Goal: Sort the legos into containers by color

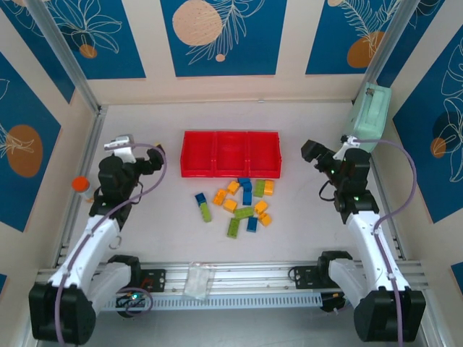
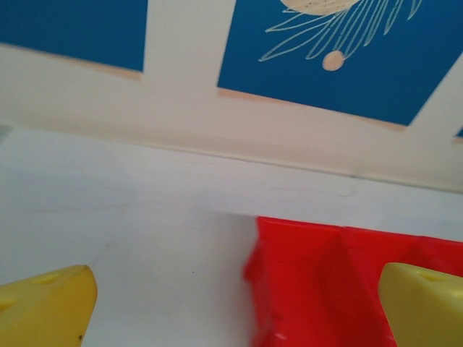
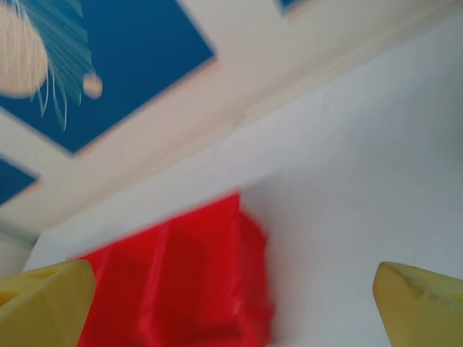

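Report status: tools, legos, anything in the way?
Left tool open, empty; right tool open, empty. Legos loose on table before red bins, bins look empty. Orange-capped bottle and mint case sit off at the edges.

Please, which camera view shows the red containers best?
The top external view: there the containers appear whole, with all three bins seen from above. The left wrist view gives one end of the containers, cut off by the frame edge. The right wrist view gives the other end, blurred.
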### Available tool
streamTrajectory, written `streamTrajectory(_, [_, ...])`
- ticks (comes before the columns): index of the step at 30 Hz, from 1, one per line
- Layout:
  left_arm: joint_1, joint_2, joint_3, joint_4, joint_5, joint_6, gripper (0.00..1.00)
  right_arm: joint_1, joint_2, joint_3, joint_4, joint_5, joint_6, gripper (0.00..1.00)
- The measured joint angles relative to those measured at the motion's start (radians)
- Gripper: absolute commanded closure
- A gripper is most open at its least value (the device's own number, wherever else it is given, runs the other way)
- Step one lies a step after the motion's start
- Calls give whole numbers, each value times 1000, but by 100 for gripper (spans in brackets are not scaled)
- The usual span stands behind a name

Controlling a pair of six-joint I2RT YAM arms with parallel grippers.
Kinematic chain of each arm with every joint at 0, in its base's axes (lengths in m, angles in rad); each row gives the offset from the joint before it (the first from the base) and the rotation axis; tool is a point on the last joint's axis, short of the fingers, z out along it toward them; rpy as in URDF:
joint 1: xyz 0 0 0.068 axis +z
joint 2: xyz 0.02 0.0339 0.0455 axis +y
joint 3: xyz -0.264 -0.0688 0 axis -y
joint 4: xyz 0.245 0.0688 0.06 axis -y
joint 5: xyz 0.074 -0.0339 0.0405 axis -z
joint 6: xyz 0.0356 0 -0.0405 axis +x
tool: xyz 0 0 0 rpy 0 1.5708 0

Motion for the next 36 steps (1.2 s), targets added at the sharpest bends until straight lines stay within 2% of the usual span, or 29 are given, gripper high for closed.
streamTrajectory(4, [-3,-143,0,-285,31,-132,0,61,42,42,-270,-142,31,0])
streamTrajectory(7, [-5,-242,0,-495,70,-203,1,174,39,41,-451,-194,50,0])
streamTrajectory(12, [-5,-367,0,-760,139,-273,1,422,9,4,-613,-181,135,1])
streamTrajectory(15, [-5,-414,12,-864,159,-304,1,505,26,-16,-669,-137,185,3])
streamTrajectory(19, [-5,-405,48,-951,166,-315,1,538,84,-64,-683,-84,278,10])
streamTrajectory(24, [-5,-273,158,-1008,185,-263,1,602,120,-116,-649,-5,434,18])
streamTrajectory(30, [-5,-143,203,-1011,225,-179,1,652,174,-116,-578,84,545,20])
streamTrajectory(36, [-5,-131,203,-1006,294,-134,1,661,267,-89,-537,117,559,20])
